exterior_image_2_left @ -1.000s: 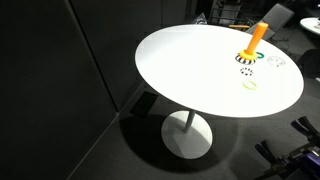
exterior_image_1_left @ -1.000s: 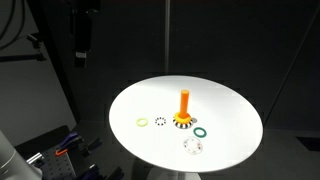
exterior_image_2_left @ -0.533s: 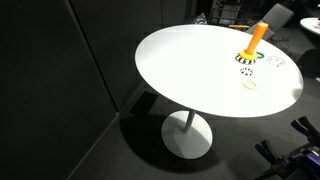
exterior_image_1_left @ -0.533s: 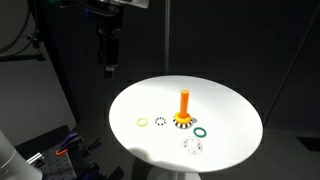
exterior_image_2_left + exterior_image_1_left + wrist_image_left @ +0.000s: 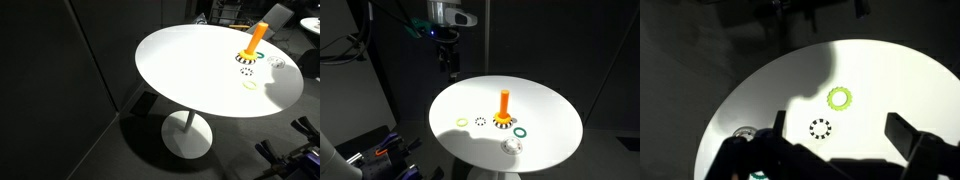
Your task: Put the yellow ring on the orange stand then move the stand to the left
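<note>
Ok, wrist view shows the gripper [image 5: 835,150] spread wide and empty, with the yellow ring [image 5: 839,97] flat on the table [image 5: 900,80] just ahead between its jaws. The orange stand [image 5: 504,104] shows only in exterior views: upright, long axis vertical, well below the gripper. Since earlier, the gripper has moved in toward the table edge.
</note>
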